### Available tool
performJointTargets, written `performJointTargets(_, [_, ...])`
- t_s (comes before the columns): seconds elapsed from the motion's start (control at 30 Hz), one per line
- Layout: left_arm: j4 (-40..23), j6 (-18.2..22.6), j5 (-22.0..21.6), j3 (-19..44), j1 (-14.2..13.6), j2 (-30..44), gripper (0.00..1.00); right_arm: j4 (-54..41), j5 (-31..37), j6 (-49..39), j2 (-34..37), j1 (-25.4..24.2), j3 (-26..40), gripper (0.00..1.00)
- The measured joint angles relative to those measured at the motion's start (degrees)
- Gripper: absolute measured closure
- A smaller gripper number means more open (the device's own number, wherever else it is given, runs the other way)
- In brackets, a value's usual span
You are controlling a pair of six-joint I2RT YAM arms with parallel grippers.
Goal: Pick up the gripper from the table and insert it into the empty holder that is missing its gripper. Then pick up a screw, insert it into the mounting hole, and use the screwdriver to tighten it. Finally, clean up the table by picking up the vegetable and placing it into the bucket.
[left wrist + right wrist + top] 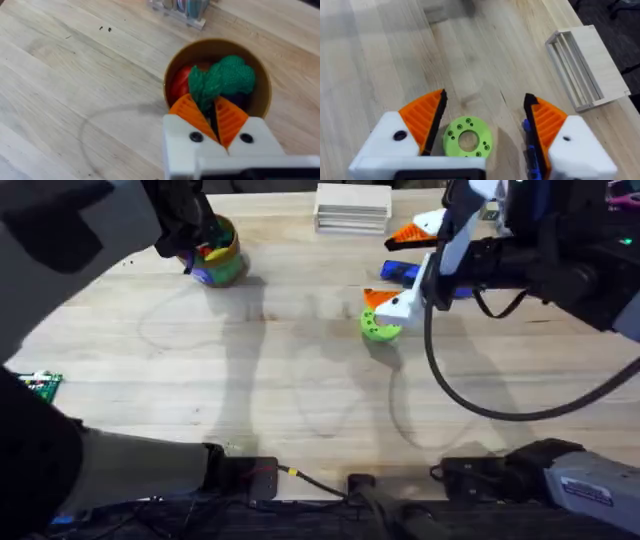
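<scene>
My left gripper (212,112) is shut on the green vegetable (220,80), whose leafy end hangs inside the bucket (265,100), above a red toy. In the overhead view the bucket (222,262) stands at the far left of the table (250,380), under the left arm. Hovering open at the far right, my right gripper (400,265) (485,100) has orange tips on both white holder blocks (390,135). The blue screwdriver (392,271) (530,155) lies beneath it. No loose orange gripper or screw is in view.
A flat green disc with holes (380,326) (467,141) lies on the table below the right gripper. A pale wooden rack (352,207) (585,65) stands at the far edge. A small green circuit board (40,385) sits at the left edge.
</scene>
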Motion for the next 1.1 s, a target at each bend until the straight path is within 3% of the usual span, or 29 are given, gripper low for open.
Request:
performJointTargets(0.43, [8.2, -2.7, -2.1, 0.0, 0.1, 0.1, 0.980, -0.8, 0.0, 0.0, 0.0, 0.0, 0.0, 0.010])
performJointTargets(0.6, [8.6, -2.8, -2.4, 0.0, 0.7, 1.5, 0.980, -1.7, 0.0, 0.0, 0.0, 0.0, 0.0, 0.010])
performJointTargets(0.67, [8.5, -3.0, -2.4, 0.0, 0.9, 2.1, 0.856, -1.7, 0.0, 0.0, 0.0, 0.0, 0.0, 0.010])
performJointTargets(0.83, [8.9, -3.0, -2.4, 0.0, 0.9, 2.6, 0.082, -1.7, 0.0, 0.0, 0.0, 0.0, 0.0, 0.010])
performJointTargets(0.9, [9.0, -3.2, -2.4, 0.0, 0.9, 2.6, 0.015, -1.7, 0.0, 0.0, 0.0, 0.0, 0.0, 0.010])
performJointTargets(1.1, [6.4, -3.2, -2.4, 0.0, 0.6, 0.8, 0.007, -1.7, 0.0, 0.0, 0.0, 0.0, 0.0, 0.011])
